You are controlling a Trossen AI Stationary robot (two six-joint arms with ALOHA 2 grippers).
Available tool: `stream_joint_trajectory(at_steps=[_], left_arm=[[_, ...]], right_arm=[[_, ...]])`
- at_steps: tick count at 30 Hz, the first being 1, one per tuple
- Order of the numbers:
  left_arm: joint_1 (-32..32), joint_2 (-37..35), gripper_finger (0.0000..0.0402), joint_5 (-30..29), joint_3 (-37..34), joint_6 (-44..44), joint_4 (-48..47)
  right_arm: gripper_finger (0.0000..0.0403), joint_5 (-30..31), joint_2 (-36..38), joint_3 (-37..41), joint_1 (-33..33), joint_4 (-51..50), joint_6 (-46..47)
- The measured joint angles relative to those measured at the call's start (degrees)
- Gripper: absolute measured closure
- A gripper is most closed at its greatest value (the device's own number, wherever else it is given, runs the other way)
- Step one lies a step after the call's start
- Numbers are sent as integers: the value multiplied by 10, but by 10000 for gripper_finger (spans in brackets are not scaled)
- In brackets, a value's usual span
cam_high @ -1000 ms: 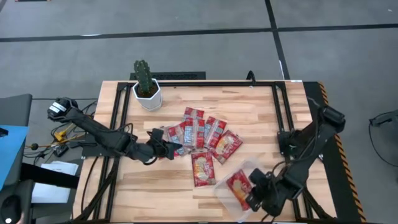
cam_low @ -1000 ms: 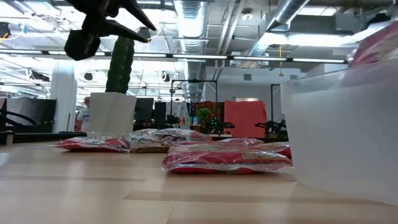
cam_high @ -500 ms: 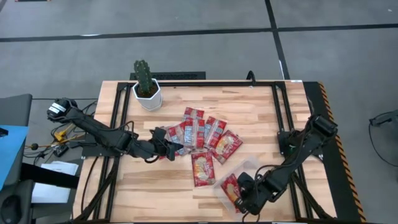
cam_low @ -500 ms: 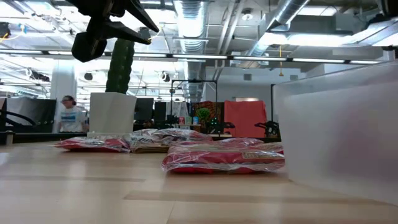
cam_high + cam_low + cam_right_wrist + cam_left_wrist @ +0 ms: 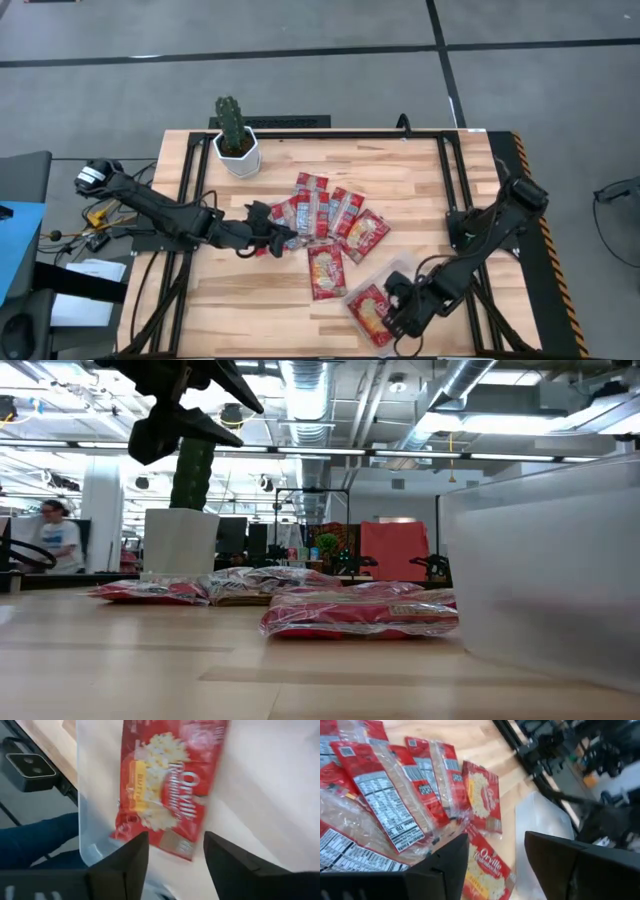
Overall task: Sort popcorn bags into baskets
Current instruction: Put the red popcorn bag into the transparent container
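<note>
At the near edge of the pale wooden table (image 5: 420, 180), one shallow clear plastic tray with rounded corners (image 5: 402, 268) is seen. One flat shiny red packet with a pale yellow middle (image 5: 368, 306) is already laid inside it. The same packet (image 5: 167, 790) is shown big in the right wrist view, and part of the writing can be read: "BUTTER" on a yellow strip, and big white letters that look like "Orville", though they are blurred. The right gripper (image 5: 405, 312) is held just over this packet, and its two dark fingers are spread apart with nothing between them. So one packet looks sorted, and the job is judged to be only just begun.

Farther in, near the middle of the table, a loose pile of red popcorn packets (image 5: 325, 215) is left on the wood, about eight as far as can be counted. Some are wider with a yellow middle, like the one nearest the tray (image 5: 326, 271). Some are narrower and lie back side up, with small white food charts that are too small to read. In the left wrist view "Orville Redenbacher's" can just be made out on one packet (image 5: 485, 865).

The left gripper (image 5: 272, 232) is held at the pile's left edge. Its fingers are open and nothing is held.

At the far corner, a green cactus in a white pot (image 5: 236, 138) is standing.
</note>
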State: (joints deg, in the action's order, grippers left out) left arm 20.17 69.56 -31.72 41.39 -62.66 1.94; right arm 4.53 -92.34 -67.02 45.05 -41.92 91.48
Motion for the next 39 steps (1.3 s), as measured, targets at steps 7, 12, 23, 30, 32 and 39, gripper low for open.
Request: stream_joint_trajectory(at_steps=[7,12,23,30,32,39], left_arm=[[-45,0,212,71,0,-80,-103],[-69,0,214,50,0,-63,-131],[-153,41,226,104,-20,29,-113],[-152,47,237,128,-99,-12,31],[-153,52,246,116,-108,-17,35],[-159,83,284,97,-108,-9,53]], right_arm=[[180,109,105,0,-38,-59,0],[183,209,140,0,-129,-52,-84],[173,121,39,0,-354,146,-311],[175,59,-52,1,-406,220,-310],[175,51,-72,1,-413,216,-302],[173,20,-137,1,-431,256,-288]])
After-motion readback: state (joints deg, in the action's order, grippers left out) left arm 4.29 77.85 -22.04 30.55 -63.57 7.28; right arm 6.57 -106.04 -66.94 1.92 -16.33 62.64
